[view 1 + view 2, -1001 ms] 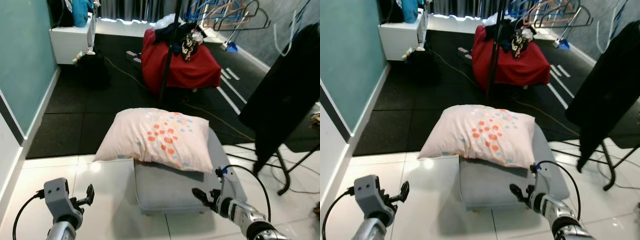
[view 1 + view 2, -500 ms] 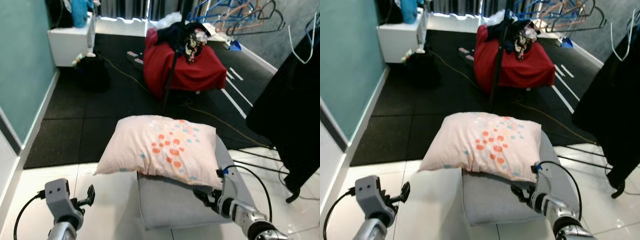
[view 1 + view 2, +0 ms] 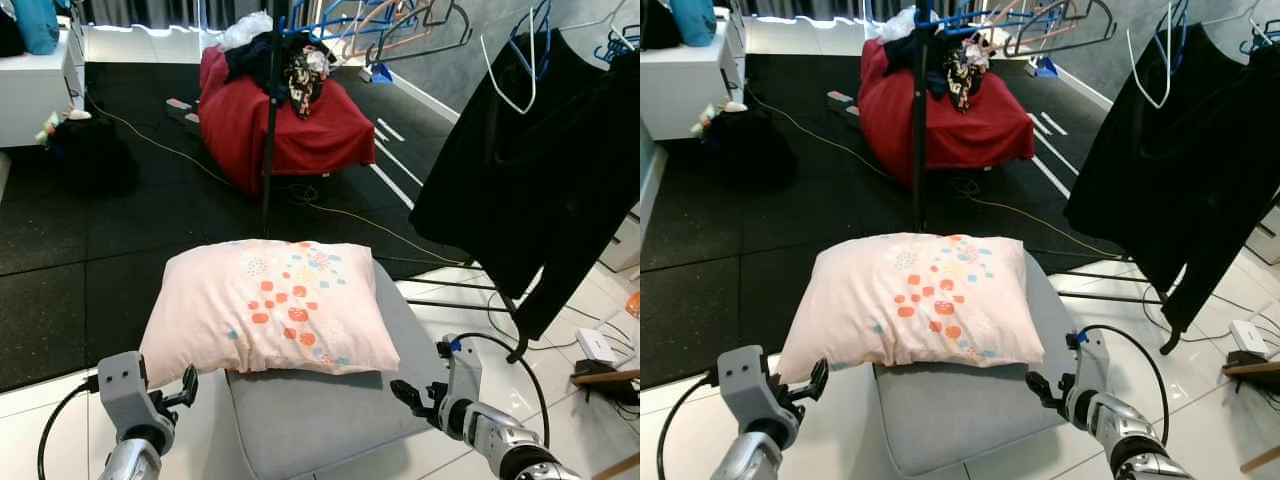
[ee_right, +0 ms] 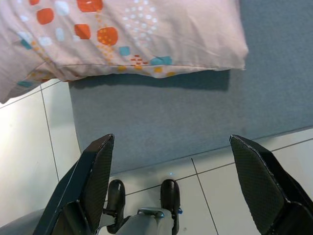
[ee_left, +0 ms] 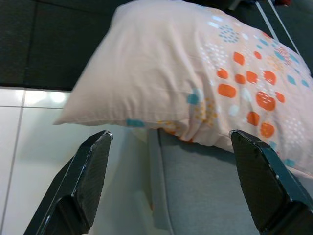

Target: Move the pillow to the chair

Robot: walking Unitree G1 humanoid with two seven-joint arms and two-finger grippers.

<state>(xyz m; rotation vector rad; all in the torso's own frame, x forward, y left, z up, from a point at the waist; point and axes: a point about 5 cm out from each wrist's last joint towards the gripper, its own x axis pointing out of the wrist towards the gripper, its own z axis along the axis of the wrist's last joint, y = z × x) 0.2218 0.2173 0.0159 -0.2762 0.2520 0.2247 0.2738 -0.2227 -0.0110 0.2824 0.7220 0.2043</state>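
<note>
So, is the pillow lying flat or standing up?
Lying flat: the pillow rests broad side down on the grey seat, its left corner overhanging the edge.

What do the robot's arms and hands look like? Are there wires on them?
Both arms are silver metal. The left hand has a boxy grey block behind it with two small dark dots, and a black cable loops off its side. The right hand has a black cable arching over its wrist, with a small blue bit at the top. Each hand has two long black fingers, wide and flat with tapered tips.
</note>
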